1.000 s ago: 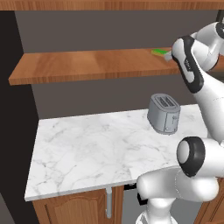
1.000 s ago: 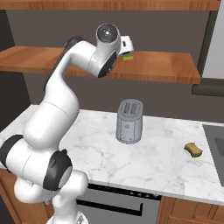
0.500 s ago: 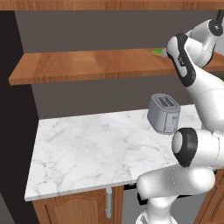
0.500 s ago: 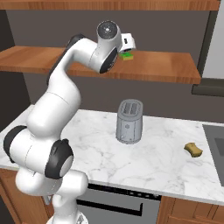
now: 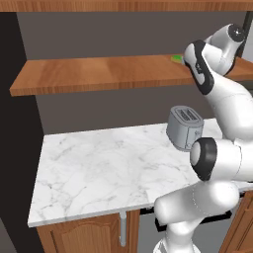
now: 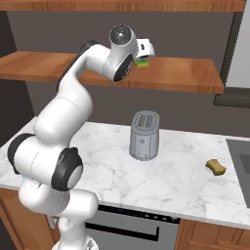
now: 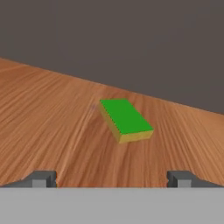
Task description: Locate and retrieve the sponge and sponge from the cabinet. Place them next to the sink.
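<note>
A flat bright green sponge [image 7: 125,119] with a yellowish underside lies on the reddish-brown board of the cabinet [image 7: 48,118], a short way ahead of my gripper [image 7: 111,179]. The fingertips [image 7: 41,178] stand wide apart with nothing between them, so the gripper is open. In the right base view the gripper [image 6: 144,54] hovers just above the green sponge [image 6: 142,63] on the cabinet [image 6: 185,78]. The left base view shows the green sponge [image 5: 176,59] peeking out beside the arm. The olive-yellow sponge [image 6: 215,167] lies on the marble counter, close to the sink [image 6: 241,156].
A grey toaster [image 6: 144,135] stands on the marble counter [image 6: 97,161] below the shelf, also seen as the toaster [image 5: 185,127] from the left. A higher wooden board [image 6: 122,5] runs above the shelf. Dark wall lies behind.
The arm's lower links have swung more upright. The hand has stayed by the green sponge on the shelf, jaws still open. Neither sponge has moved.
</note>
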